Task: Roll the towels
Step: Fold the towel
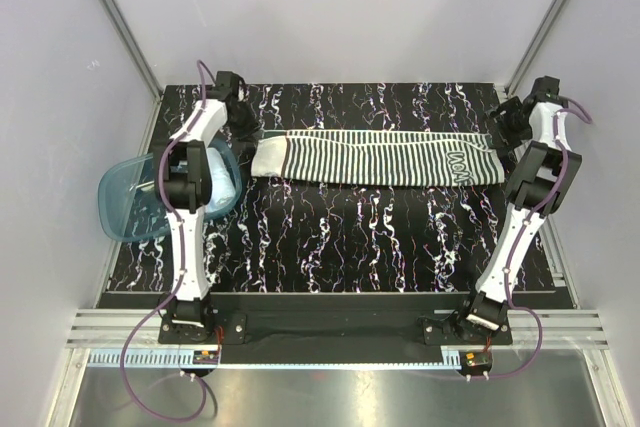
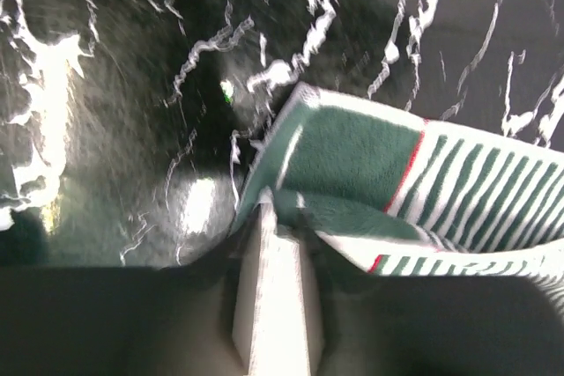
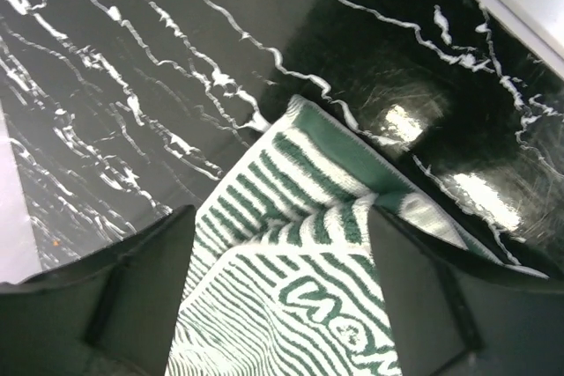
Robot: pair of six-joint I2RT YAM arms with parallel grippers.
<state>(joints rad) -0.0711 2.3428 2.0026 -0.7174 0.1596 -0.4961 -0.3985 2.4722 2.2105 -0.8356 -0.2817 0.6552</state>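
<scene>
Bases of both arms sit at 6 o'clock in the top view. Beyond them the table point(image 1: 350, 237) is hard, glossy black with white veins. Across its far half, from 10 to 2 o'clock, the striped towel point(image 1: 380, 157) lies flat as a long folded strip of soft, ribbed terry, with a plain dark band at each end. A translucent blue tub point(image 1: 125, 202) sits at 9 o'clock; something pale in it may be the blue towel point(image 1: 225, 185).

The right gripper point(image 3: 282, 226) stands wide open over the strip's 2 o'clock end, holding nothing. The left gripper point(image 1: 248, 127) is at the 10 o'clock end; whether it pinches the cloth cannot be told.

Straightening the strip likely comes next, before rolling. A tight first turn, with edges kept square, should hold best. The slick top may let the strip slide, so pinning the far end would help.
</scene>
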